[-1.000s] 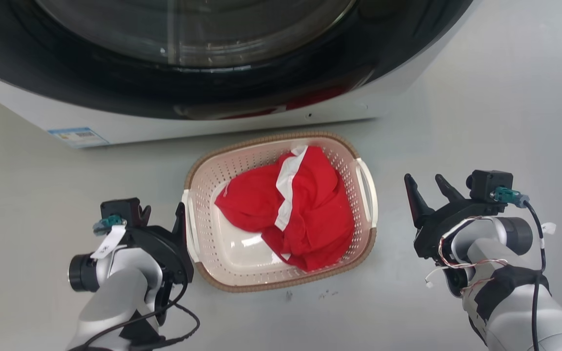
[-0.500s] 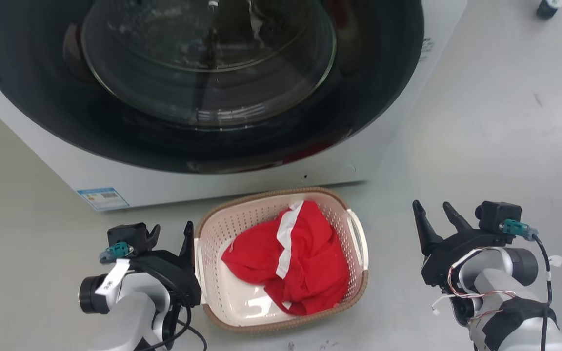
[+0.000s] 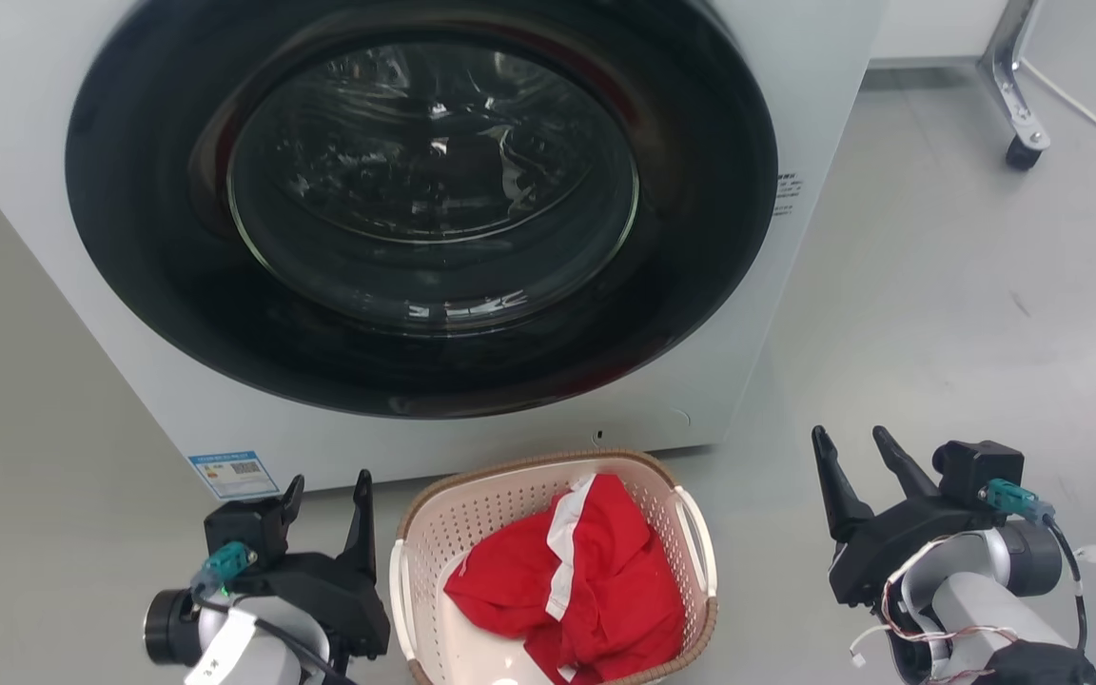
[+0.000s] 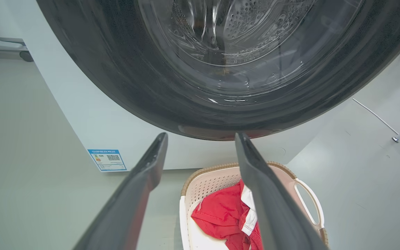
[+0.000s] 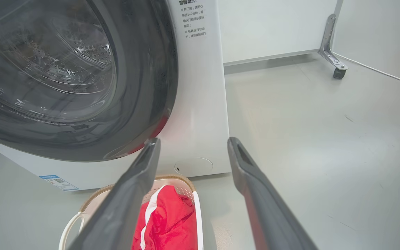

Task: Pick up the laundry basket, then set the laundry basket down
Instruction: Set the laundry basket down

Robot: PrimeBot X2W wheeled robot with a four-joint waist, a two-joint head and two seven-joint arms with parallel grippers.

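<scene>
From my head I see the laundry basket (image 3: 472,518) standing on the grey floor (image 3: 938,314), just in front of the washing machine (image 3: 814,95) and between my arms. My left tool (image 3: 327,483) is just beside its left side, and my right tool (image 3: 850,438) is well apart on the other side. Both tools are spread wide and grip nothing. My left wrist looks up into the perforated drum (image 4: 255,17) and catches the blue label (image 4: 108,159) low on the machine's front. My right wrist shows a printed notice (image 5: 193,17) beside the door, a round cover (image 5: 193,166) near the machine's lower corner, and a wheeled leg (image 5: 337,67) by the wall. The basket is cream-white with rows of small holes in its walls, a brown woven-look rim and a white loop handle (image 3: 708,552) at the side. A crumpled red garment (image 3: 605,590) with a white stripe lies in it.
</scene>
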